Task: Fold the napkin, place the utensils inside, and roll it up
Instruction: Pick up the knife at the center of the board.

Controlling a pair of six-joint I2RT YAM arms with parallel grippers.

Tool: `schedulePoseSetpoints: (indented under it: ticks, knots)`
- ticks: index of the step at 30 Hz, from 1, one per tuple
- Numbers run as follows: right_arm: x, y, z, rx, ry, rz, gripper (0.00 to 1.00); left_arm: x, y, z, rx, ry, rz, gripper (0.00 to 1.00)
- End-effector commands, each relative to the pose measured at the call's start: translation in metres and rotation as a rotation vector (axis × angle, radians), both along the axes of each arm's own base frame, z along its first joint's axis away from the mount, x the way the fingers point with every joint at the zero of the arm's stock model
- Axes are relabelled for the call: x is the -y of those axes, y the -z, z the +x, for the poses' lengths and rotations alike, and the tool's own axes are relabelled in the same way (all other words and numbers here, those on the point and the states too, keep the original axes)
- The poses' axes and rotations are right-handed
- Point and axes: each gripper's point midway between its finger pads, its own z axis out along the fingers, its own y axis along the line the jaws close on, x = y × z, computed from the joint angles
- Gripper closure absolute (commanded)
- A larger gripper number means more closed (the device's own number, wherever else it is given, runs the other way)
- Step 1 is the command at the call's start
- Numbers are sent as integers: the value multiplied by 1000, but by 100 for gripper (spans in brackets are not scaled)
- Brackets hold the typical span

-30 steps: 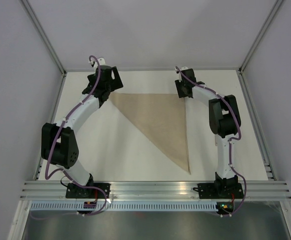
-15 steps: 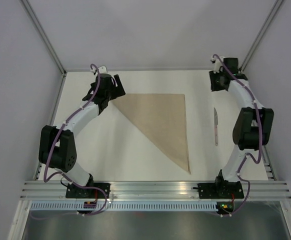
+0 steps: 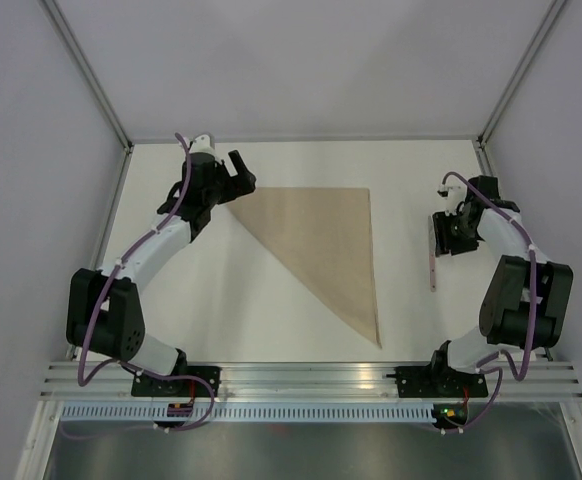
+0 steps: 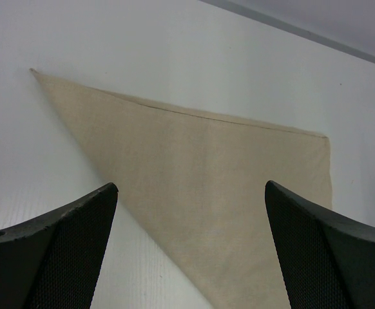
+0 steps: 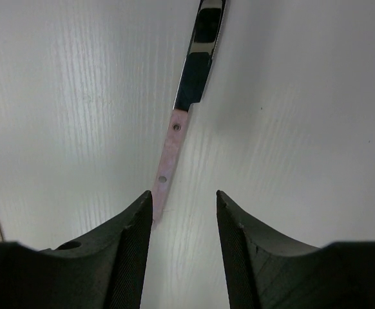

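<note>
The napkin (image 3: 326, 235) lies folded into 1 triangle; the knife (image 3: 432, 262) waits outside, nothing rolled. The right gripper (image 5: 183, 196) hovers to the right of its handle, jaws apart; the left gripper (image 4: 189, 187) gapes wide.

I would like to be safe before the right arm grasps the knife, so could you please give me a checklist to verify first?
1. Napkin folded into a flat triangle: ok.
2. Knife on the table, apart from the napkin: ok.
3. Right gripper open over the knife: not yet, it is still to the right of it.
4. Knife centred between its fingers: not ok, it runs close to one finger.
5. Left gripper open and empty: ok.
6. Further utensils present: cannot tell; only the knife shows.
</note>
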Motion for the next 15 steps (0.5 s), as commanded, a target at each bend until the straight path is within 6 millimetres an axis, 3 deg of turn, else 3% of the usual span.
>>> schedulePoseSetpoints:
  ticks: [1, 6, 15]
  knots:
    - [-3, -9, -12, 16, 45, 12, 49, 5, -31, -1, 86, 16, -68, 0]
    - [-9, 10, -22, -24, 79, 37, 49, 4, -35, -3, 96, 17, -71, 0]
    - [-9, 24, -7, -32, 98, -23, 50, 1, -39, -2, 105, 8, -63, 0]
